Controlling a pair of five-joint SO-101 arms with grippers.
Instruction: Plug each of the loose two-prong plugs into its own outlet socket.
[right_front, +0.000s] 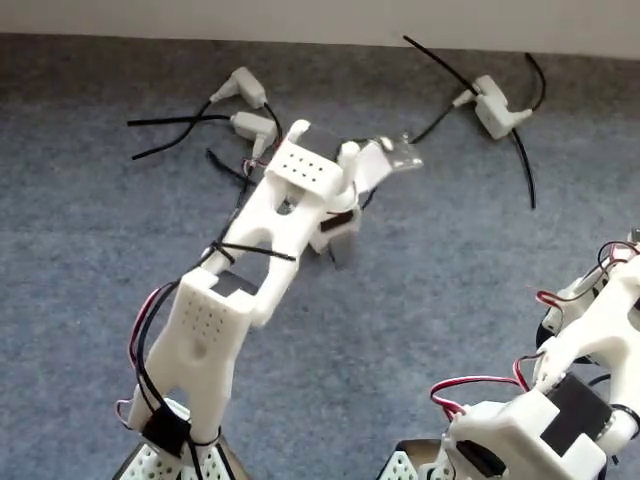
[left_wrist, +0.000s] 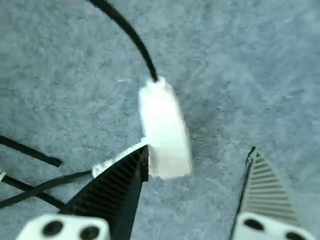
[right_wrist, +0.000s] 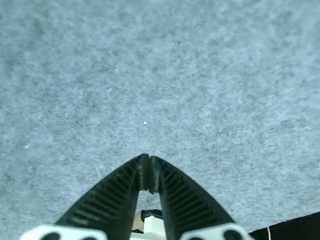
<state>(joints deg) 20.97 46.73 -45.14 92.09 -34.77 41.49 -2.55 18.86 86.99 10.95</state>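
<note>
high view: the left arm (right_front: 280, 215) lies stretched over the grey table (right_front: 450, 280) among corded white pieces, with a near cluster (right_front: 255, 125) and a far piece (right_front: 495, 110).

left wrist view: the left end effector (left_wrist: 198, 152) is spread, one finger (left_wrist: 122, 182) touching a white plug (left_wrist: 164, 127), likely lining up a grip.

right wrist view: the right end effector (right_wrist: 150, 162) is pressed together above the table, apparently parked.

My bench (right_front: 60, 45) is covered in grey-blue carpet (right_front: 430, 280). At eleven o'clock a white plug (right_front: 240, 88) and its twin (right_front: 256, 125) lie close together, their black cords (right_front: 165, 122) trailing toward nine. At one o'clock lies an outlet socket (right_front: 495, 110). A third plug (left_wrist: 165, 125) rests on the carpet.
</note>
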